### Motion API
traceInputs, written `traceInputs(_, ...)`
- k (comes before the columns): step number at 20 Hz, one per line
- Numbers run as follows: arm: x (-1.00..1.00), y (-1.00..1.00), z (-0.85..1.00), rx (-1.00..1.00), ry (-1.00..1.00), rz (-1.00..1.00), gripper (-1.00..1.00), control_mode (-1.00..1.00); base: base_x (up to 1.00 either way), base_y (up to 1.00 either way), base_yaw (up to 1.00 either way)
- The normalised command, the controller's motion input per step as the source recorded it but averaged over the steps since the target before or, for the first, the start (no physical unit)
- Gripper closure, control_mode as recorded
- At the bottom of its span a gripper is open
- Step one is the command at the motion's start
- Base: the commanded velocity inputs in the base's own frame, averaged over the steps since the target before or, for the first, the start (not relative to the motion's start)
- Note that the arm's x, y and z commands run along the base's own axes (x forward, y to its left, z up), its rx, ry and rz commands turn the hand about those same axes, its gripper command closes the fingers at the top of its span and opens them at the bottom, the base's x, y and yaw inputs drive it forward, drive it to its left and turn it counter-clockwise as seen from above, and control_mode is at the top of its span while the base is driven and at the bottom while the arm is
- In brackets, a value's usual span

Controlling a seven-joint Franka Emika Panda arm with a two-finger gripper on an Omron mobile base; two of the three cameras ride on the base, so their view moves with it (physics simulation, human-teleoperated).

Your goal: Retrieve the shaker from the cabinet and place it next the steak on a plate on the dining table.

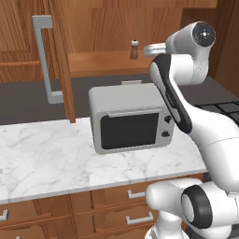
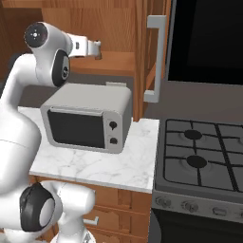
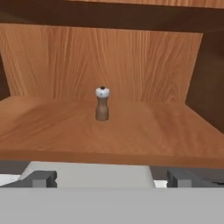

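Note:
The cabinet stands open, its door (image 1: 58, 60) swung out to the left with a long grey bar handle (image 1: 44, 56). On its wooden shelf (image 3: 144, 135) the small brown shaker (image 3: 102, 103) with a pale top stands upright and alone. In the left base view the shaker (image 1: 134, 49) is just left of my gripper (image 1: 146, 49). My gripper (image 3: 111, 179) is level with the shelf's front edge, open, with nothing between its fingertips (image 3: 41, 178) and well short of the shaker. From the front, the gripper (image 2: 97, 49) points into the cabinet. The steak, plate and dining table are out of view.
A grey microwave (image 1: 130, 116) sits on the marble counter (image 1: 46, 158) right under the shelf and my hand. Another cabinet door (image 2: 156, 57) hangs open to the right, and a black stove (image 2: 204, 152) lies beyond the counter's end. Drawers (image 1: 126, 205) run below.

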Motion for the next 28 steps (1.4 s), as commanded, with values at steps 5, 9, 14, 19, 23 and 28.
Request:
traceInputs(5, 0.42, 0.05, 0.0, 0.0, 0.14, 0.01, -1.0, -1.0, 0.0, 0.0, 0.0)
traceInputs(9, 0.46, 0.14, -0.04, 0.01, 0.07, 0.03, -1.0, -1.0, 0.0, 0.0, 0.0)
traceInputs(14, 0.45, 0.09, -0.05, 0.0, 0.0, 0.02, -1.0, -1.0, 0.0, 0.0, 0.0)
traceInputs(19, 0.31, 0.0, -0.02, 0.0, -0.1, 0.0, -1.0, -1.0, 0.0, 0.0, 0.0)
traceInputs(23, 0.29, 0.0, -0.11, 0.01, -0.12, 0.0, -1.0, -1.0, 0.0, 0.0, 0.0)
traceInputs(28, 0.36, 0.0, -0.24, 0.01, -0.01, 0.0, -1.0, -1.0, 0.0, 0.0, 0.0)
